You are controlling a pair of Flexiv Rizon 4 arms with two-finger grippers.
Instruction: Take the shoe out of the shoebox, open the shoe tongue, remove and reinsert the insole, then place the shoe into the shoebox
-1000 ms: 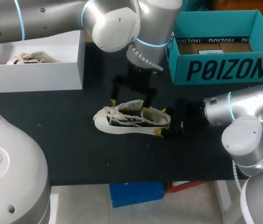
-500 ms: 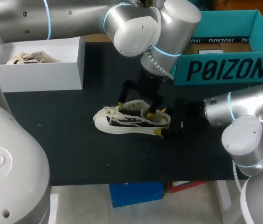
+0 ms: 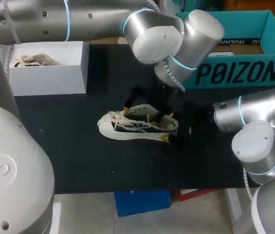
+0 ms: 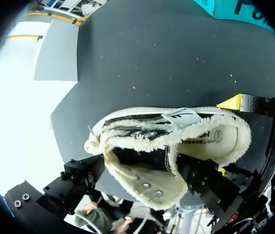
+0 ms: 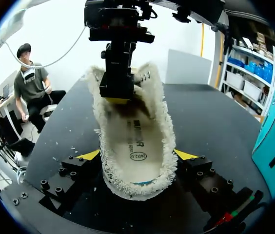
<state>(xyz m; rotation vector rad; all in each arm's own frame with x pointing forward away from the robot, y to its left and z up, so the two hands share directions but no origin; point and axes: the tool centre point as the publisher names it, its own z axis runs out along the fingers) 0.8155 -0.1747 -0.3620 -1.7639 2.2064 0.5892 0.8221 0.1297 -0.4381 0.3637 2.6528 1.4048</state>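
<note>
A cream high-top shoe (image 3: 137, 126) stands upright on the black table, toe to the left. My right gripper (image 3: 168, 127) is shut on its heel; in the right wrist view both yellow tips press the fuzzy sides of the shoe (image 5: 135, 161). My left gripper (image 3: 142, 112) comes down from above and stands open astride the tongue and laces (image 4: 147, 168), one finger inside the opening, the other outside. The insole (image 4: 220, 139) lies inside the shoe. The teal shoebox (image 3: 235, 73) stands open at the back right.
A white box (image 3: 45, 80) at the back left holds another cream shoe (image 3: 30, 61). Small white crumbs are scattered on the table in front of the shoe. My left arm's big elbow hangs over the table's middle back.
My left arm has swung to the right and its gripper has sunk lower onto the shoe, its fingers drawing in slightly. The shoe and the right arm have stayed put.
</note>
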